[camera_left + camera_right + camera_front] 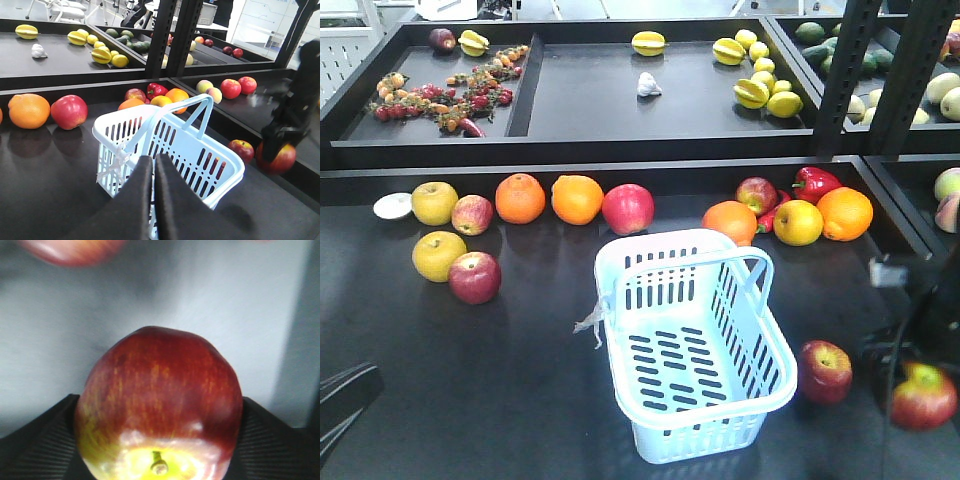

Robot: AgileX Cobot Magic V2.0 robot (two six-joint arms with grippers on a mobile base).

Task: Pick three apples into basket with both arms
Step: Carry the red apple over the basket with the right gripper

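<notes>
The pale blue basket (692,345) stands in the middle of the table, with nothing inside; it also shows in the left wrist view (172,145). My right gripper (159,440) is shut on a dark red apple (157,400) with a yellow-green stem patch, low at the table's right edge (924,395). A second red apple (825,371) lies just right of the basket. Other red apples lie at the left (475,277) and behind the basket (628,208). My left gripper (154,162) is shut and empty, well to the left of the basket.
Oranges (577,198), yellow apples (435,203) and a red pepper (816,183) line the back of the table. A raised black tray edge (590,160) runs behind them, with a black post (840,80) at the right. My left arm (345,395) is at the bottom left.
</notes>
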